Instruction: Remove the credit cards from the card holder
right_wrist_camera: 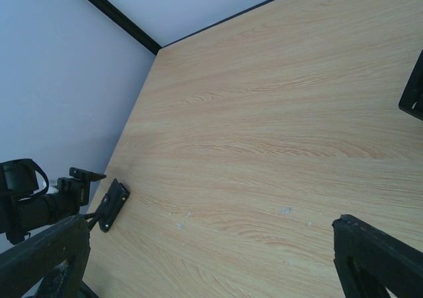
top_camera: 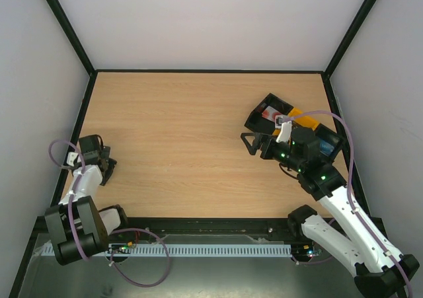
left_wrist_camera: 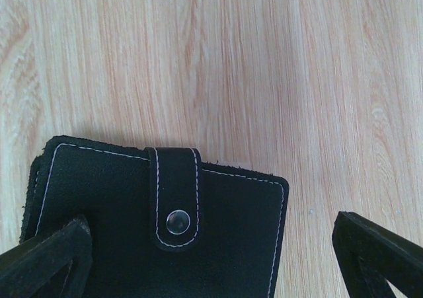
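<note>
Lower left of the top view: the left gripper (left_wrist_camera: 211,222) hangs right over the card holder (left_wrist_camera: 99,192), jaws spread wide and not pinching it. The holder lies flat on the wooden table (top_camera: 185,146) with its strap snapped closed. Further up on the right, the right gripper (right_wrist_camera: 210,224) is spread too, gripping nothing. It's just beside the black-and-yellow tray (top_camera: 254,121) at upper right.

Wood table (top_camera: 192,146): black card holder (left_wrist_camera: 231,232), tray (top_camera: 256,119).

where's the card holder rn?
Left wrist view: the card holder lies snapped shut on the table by the left wall, below the open left gripper.
</note>
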`<state>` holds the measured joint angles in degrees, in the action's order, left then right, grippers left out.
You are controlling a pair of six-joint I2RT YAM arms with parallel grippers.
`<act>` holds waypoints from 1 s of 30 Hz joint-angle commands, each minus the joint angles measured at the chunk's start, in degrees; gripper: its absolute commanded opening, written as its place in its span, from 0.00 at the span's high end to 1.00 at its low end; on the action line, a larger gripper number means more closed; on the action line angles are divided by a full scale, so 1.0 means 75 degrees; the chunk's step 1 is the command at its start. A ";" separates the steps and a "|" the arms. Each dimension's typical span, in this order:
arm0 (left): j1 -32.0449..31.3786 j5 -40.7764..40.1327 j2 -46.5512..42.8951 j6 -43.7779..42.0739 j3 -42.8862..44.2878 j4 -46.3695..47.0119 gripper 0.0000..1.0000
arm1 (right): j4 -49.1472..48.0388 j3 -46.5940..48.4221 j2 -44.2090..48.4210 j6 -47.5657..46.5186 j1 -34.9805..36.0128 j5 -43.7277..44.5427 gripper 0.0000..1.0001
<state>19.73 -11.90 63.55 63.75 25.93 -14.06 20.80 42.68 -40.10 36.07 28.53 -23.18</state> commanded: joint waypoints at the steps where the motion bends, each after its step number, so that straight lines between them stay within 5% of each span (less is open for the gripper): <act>1: -0.0286 0.0385 0.0112 0.0031 -0.0120 0.0016 0.00 | 0.0133 0.0206 0.0128 0.0010 0.0039 0.0061 0.02; 11: -0.1492 0.0458 0.0011 0.0269 -0.0279 0.0148 0.00 | 0.0260 0.0216 0.0038 0.0005 0.0039 0.0230 0.02; 30: -0.5168 0.0626 -0.0770 0.2083 -0.0856 0.0732 0.00 | 0.0112 -0.0179 0.0002 0.0346 0.0038 0.0215 0.02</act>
<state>-14.74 -9.43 58.41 74.37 21.23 -7.07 21.61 42.17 -40.34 37.91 28.53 -21.89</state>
